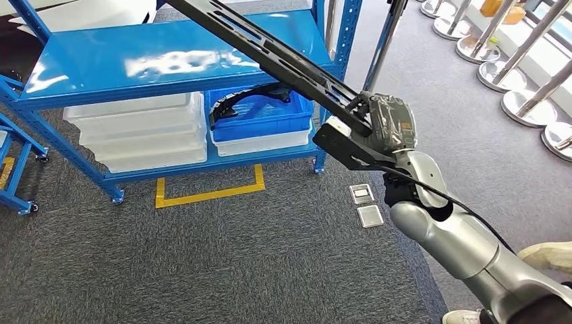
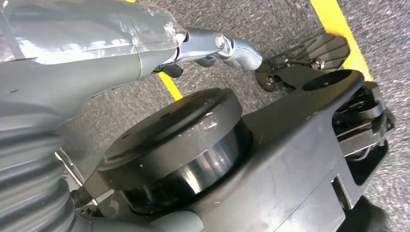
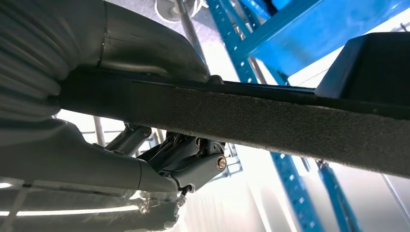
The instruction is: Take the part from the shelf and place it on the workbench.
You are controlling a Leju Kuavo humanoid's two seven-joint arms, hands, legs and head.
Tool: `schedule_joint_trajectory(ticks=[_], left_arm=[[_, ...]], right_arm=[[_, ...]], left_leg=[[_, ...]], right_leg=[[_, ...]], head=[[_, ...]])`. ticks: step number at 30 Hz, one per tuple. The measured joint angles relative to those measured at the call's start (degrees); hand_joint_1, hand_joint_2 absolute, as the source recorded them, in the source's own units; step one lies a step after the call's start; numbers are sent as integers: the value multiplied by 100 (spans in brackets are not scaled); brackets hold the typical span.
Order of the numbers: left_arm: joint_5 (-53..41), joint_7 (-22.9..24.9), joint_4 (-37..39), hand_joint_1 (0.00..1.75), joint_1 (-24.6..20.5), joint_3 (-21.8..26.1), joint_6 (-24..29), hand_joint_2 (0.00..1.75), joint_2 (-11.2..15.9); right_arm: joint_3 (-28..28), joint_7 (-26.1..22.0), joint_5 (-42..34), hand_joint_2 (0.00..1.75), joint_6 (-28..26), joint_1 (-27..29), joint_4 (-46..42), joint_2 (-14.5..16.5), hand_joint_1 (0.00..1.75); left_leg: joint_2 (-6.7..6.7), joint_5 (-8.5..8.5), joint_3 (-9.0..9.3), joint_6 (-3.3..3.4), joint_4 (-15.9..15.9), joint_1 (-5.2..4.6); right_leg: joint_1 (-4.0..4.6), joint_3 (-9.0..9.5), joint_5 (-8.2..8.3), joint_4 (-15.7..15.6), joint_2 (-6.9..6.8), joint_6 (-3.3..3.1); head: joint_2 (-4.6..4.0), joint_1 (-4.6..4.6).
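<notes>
In the head view my right hand (image 1: 388, 125) grips the near end of a long black slotted part (image 1: 270, 50). The part slants up and away to the left, in front of the blue shelf (image 1: 168, 64). Close up in the right wrist view, the part (image 3: 270, 121) passes as a dark bar through my right hand (image 3: 145, 159), with the thumb on one side and the fingers on the other. My left hand (image 2: 96, 53) hangs over the grey carpet and holds nothing, its fingers (image 2: 217, 46) extended.
On the shelf's lower level a blue bin (image 1: 263, 125) holds another curved black part (image 1: 249, 104), beside stacked white bins (image 1: 145, 131). A yellow floor marking (image 1: 209, 192) lies before the shelf. Metal post bases (image 1: 523, 104) line the right. A person's shoe (image 1: 546, 256) is near my right arm.
</notes>
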Motion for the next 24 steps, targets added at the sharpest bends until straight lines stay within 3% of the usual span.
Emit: schedule_joint_trajectory(ticks=[2,3,4,7,8,9,10,12,14,15,17,18,19,20,22,23,24], left_arm=[[3,13,0,0,3,-2,0,175,-1],[4,19,0,0,4,-3,-1,175,-1],[4,23,0,0,6,-4,-3,175,-1],[5,25,0,0,3,-4,-20,175,-1],[4,25,0,0,1,-4,-25,175,-1],[3,25,0,0,0,-4,-27,175,-1],[2,25,0,0,-1,-4,-30,175,-1],[-2,34,0,0,-2,-6,-34,175,-1],[-3,48,0,0,-2,-8,-39,175,1],[-3,51,0,0,-2,-9,-44,175,1],[-3,55,0,0,1,-10,-52,175,-1],[-3,55,0,0,3,-11,-54,175,-3],[-3,56,1,0,5,-12,-53,175,-3],[-3,57,2,0,9,-13,-52,175,-3],[-3,59,4,0,14,-13,-52,175,2],[-3,59,4,0,15,-13,-52,175,3],[-3,52,4,0,15,-13,-51,175,2]], right_arm=[[-2,11,12,175,-9,5,-2,1,175],[-2,17,13,175,-17,9,-1,1,175],[-2,23,11,175,-28,14,-1,1,175],[-3,22,17,175,-48,31,0,1,175],[-3,21,19,175,-49,40,0,1,175],[-4,20,19,175,-50,49,0,1,175],[-6,20,19,175,-51,55,0,1,175],[-15,20,21,175,-53,61,-2,1,175],[-38,20,28,175,-53,62,-5,-1,175],[-48,19,31,175,-54,64,-7,-2,175],[-59,15,32,175,-57,85,-6,-4,175],[-58,11,31,175,-60,102,-5,-5,175],[-58,7,29,175,-63,119,-3,-7,175],[-60,3,29,175,-65,132,-1,-9,175],[-62,-3,29,175,-66,137,2,-11,175],[-63,-5,29,175,-66,138,2,-11,175],[-63,-6,28,175,-67,139,3,-11,175]], left_leg=[[26,63,-34,-73,17,0],[-5,-9,-73,-109,73,3],[-59,-188,-129,-141,210,6],[-216,-1045,-310,-191,1116,22],[-230,-1169,-316,-195,1419,24],[-236,-1137,-262,-191,1600,24],[-241,-990,-135,-177,1619,25],[-323,-731,365,-116,1129,26],[-465,-858,950,-42,261,8],[-515,-948,1117,-15,-47,-16],[-477,-892,1117,32,-232,-56],[-437,-802,1059,70,-263,-59],[-393,-712,984,119,-282,-51],[-346,-619,894,160,-303,-35],[-272,-455,696,202,-302,-34],[-231,-369,593,197,-296,-31],[-191,-284,479,185,-284,-24]], right_leg=[[5,-30,32,-91,46,-74],[-5,-79,87,-109,66,-111],[-19,-144,157,-127,81,-157],[-6,-395,382,-134,147,-239],[7,-489,460,-132,177,-244],[20,-587,542,-129,213,-243],[30,-691,627,-127,252,-234],[43,-886,803,-122,334,-202],[49,-1010,967,-127,395,-150],[37,-1037,1045,-144,412,-119],[-4,-1066,1195,-212,444,-44],[-25,-1099,1161,-209,437,-14],[-39,-1149,1005,-134,409,14],[-46,-1212,714,55,361,33],[-67,-1335,47,719,275,73],[-79,-1367,-111,1102,258,99],[-93,-1358,-87,1408,251,127]], head=[[0,18],[0,22],[0,11],[0,-72],[0,-97],[0,-114],[0,-126],[0,-153],[0,-143],[0,-124],[0,-92],[0,-99],[0,-95],[0,-78],[0,-15],[0,16],[0,42]])
